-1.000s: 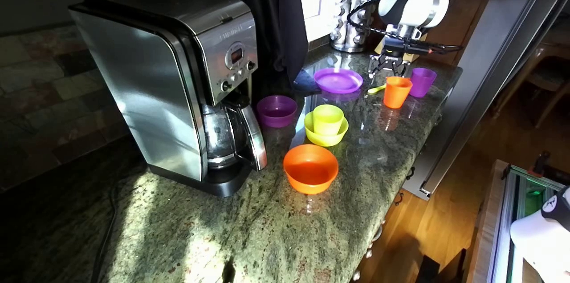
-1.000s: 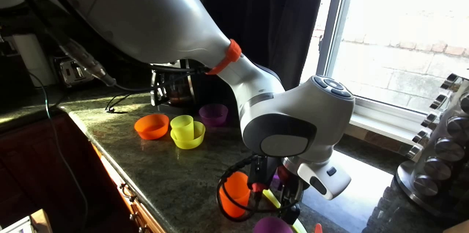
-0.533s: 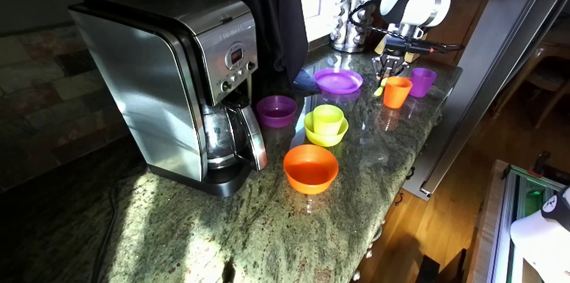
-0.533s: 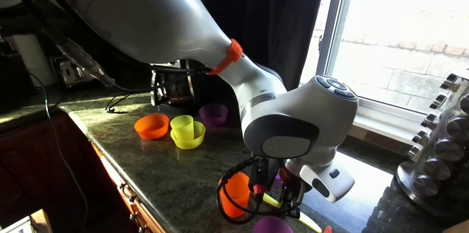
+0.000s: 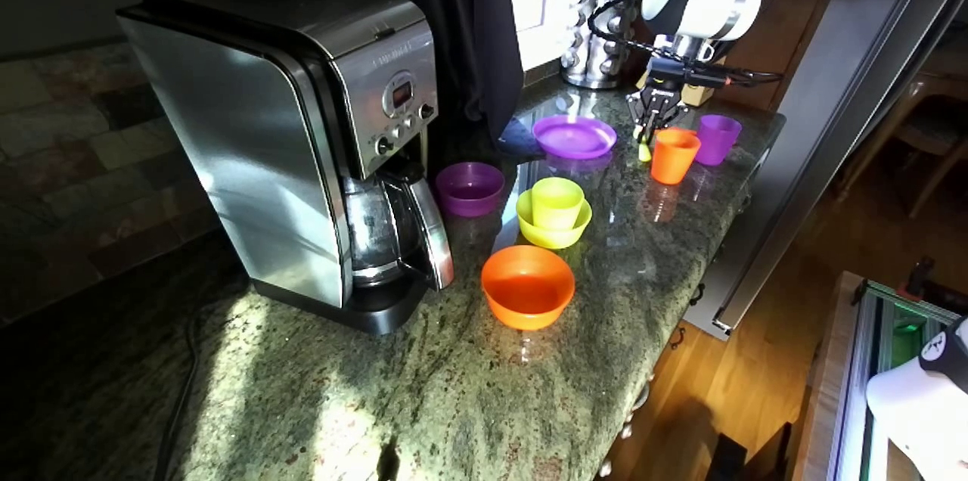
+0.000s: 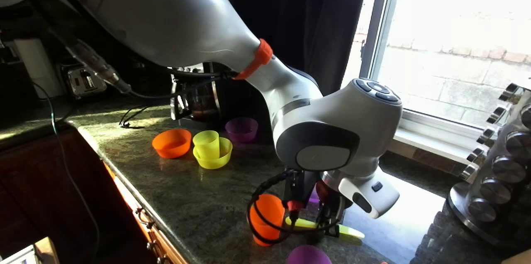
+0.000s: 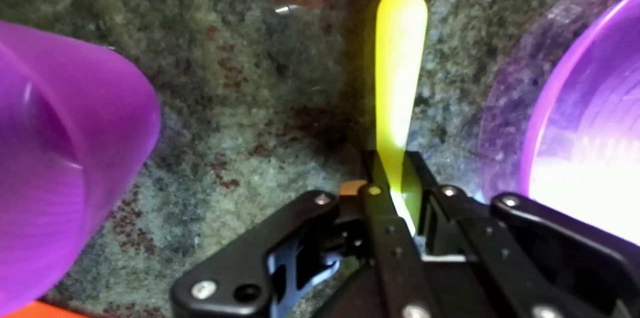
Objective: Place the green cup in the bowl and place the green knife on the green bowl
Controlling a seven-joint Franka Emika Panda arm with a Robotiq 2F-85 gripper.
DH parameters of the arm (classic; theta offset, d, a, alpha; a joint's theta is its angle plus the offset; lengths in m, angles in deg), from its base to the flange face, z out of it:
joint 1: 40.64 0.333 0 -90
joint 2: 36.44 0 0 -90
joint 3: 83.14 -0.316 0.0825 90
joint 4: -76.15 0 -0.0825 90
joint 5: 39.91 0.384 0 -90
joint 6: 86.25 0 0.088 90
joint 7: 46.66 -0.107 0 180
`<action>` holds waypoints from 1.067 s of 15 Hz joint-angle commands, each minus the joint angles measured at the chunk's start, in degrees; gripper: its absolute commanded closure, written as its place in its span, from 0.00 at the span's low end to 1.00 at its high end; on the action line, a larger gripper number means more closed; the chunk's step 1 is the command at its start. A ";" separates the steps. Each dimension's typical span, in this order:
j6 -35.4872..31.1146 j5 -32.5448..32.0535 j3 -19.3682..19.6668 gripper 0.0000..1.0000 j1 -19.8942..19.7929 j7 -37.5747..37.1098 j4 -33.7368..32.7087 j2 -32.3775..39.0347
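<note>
Wrist view: near-closed fingers (image 7: 382, 213) are pinching the unplaced green knife (image 7: 399, 68); exterior views are showing the green cup (image 5: 557, 201) already inside the green bowl (image 5: 554, 239), back from the countertop's front edge (image 5: 647, 356).

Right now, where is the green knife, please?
In the wrist view, the green knife is held in the gripper, right of centre, with a purple cup to its left and a purple plate to its right.

- Bowls number three: green bowl (image 5: 553, 239), orange bowl (image 5: 528, 307), purple bowl (image 5: 470, 203).
- Cups also number three: green cup (image 5: 557, 203), orange cup (image 5: 674, 158), purple cup (image 5: 718, 139).
- One green knife (image 7: 398, 78).
- One plate (image 5: 574, 138).
- One gripper (image 7: 393, 163).
- One coffee maker (image 5: 257, 163).
- One jar rack (image 6: 508, 168).
</note>
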 commanded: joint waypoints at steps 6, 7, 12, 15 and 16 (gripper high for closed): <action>-0.68 1.75 -0.44 0.96 1.15 -0.40 4.73 -12.60; -0.84 2.37 -0.69 0.96 1.34 -0.34 5.49 -14.30; -6.26 1.77 -2.30 0.96 4.60 -3.67 12.44 -23.41; -13.31 0.80 -4.20 0.96 6.62 -7.28 17.63 -27.45; -16.07 0.40 -5.03 0.96 7.23 -8.75 19.37 -28.50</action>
